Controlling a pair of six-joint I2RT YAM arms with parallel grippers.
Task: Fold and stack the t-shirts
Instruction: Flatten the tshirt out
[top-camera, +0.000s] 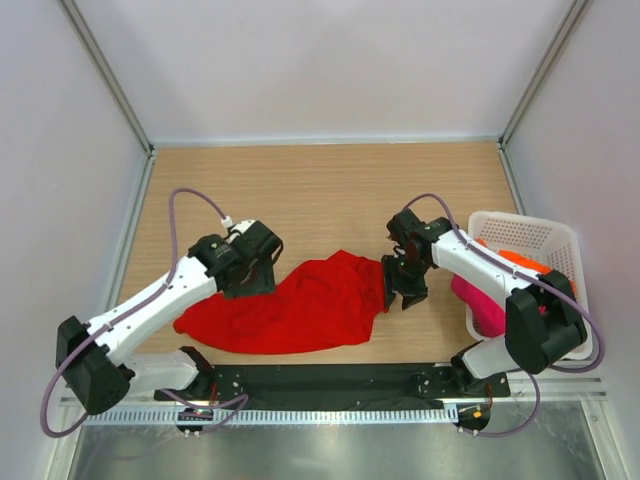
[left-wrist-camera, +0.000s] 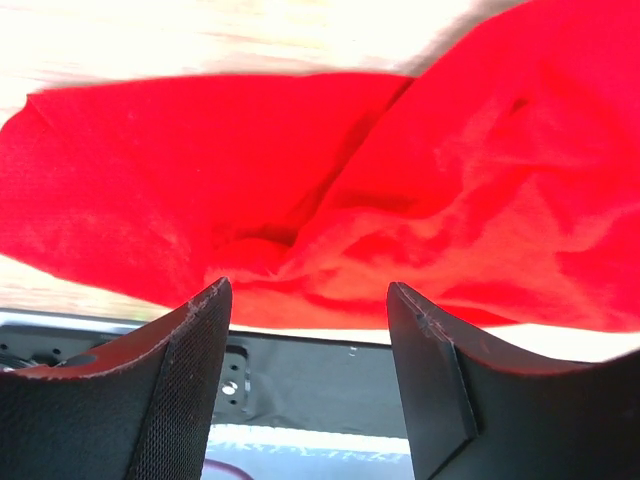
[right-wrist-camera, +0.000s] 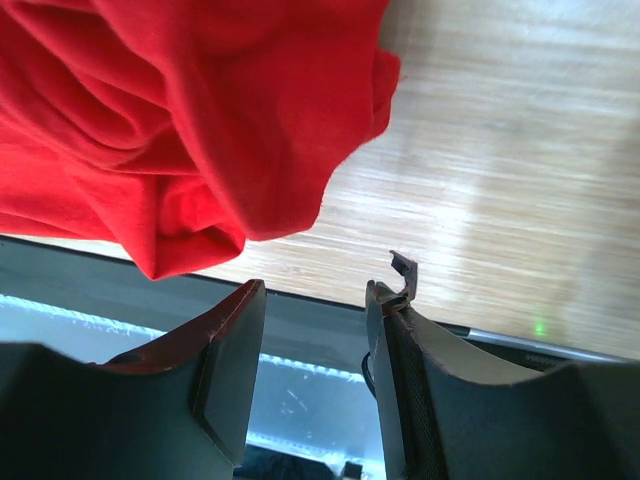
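At either end of the red t-shirt, left gripper and right gripper hover, jaws apart.

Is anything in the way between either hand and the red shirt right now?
Nothing visible. The left hand sits open at the left side of the red shirt, the right hand open at its right end.

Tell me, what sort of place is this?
Probably a robotics lab test cell, not a home: a left arm and right arm bolted at a wooden table's edge, plain white walls boxing it in, and a red t-shirt and basket seemingly set out for practice.
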